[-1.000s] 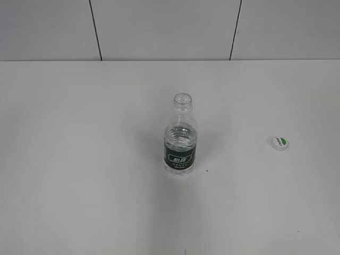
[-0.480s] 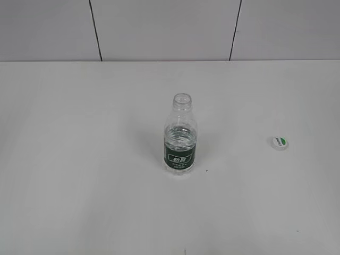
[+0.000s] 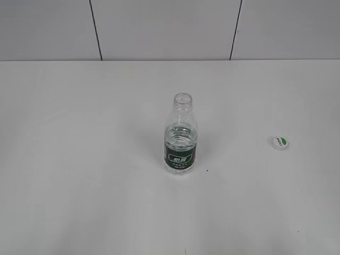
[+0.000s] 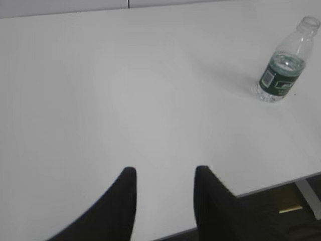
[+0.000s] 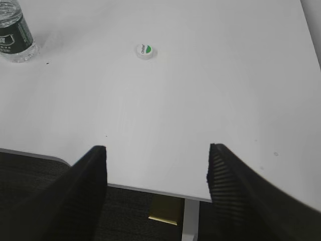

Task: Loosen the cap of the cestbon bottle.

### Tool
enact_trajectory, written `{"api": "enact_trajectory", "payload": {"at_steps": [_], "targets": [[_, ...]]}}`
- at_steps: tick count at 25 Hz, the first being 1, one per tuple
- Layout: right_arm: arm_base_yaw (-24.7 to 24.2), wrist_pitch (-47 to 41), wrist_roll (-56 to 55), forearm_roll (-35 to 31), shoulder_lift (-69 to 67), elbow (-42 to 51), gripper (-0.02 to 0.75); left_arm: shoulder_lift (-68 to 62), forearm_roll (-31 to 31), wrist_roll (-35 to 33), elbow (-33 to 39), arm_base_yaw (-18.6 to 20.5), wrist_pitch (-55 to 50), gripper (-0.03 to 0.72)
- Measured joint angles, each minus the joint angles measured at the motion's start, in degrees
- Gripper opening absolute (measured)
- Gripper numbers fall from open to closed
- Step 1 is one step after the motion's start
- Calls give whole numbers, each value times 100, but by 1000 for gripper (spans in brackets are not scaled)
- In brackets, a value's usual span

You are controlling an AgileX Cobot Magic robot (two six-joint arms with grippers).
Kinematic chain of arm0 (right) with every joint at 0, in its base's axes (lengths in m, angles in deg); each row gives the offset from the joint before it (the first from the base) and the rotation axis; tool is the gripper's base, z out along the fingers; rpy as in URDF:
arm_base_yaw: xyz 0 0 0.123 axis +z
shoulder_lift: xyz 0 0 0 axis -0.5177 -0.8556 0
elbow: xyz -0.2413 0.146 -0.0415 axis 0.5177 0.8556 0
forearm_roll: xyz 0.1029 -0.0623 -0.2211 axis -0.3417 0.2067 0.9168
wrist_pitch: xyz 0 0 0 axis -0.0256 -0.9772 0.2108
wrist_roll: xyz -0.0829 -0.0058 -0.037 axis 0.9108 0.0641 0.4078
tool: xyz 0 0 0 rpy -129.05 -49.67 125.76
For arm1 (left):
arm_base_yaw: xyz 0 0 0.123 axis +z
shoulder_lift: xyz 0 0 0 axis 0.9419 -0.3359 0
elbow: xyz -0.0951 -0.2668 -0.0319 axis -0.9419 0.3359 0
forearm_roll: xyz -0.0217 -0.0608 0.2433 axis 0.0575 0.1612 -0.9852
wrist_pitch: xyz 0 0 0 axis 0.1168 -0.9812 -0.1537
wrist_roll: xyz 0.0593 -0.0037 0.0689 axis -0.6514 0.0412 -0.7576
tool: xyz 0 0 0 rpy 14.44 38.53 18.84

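The cestbon bottle (image 3: 180, 137) carried a dark green label band (image 3: 180, 157) with white lettering inside a white outlined box, too small and blurred to read in any view; in the left wrist view a white barcode-like patch sat at the band's 9 o'clock edge, its digits illegible. The cap (image 3: 280, 142), lying on the table at the bottle's 3 o'clock, showed a green leaf-shaped patch and a line of small dark lettering across its white top, which also could not be made out.
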Motion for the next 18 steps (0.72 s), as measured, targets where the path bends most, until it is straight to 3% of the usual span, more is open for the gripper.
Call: {"api": "enact_trajectory", "payload": {"at_steps": [18], "targets": [[0,709,-5,57,0,294,484,0,22,-46,413,0,890,244]]}}
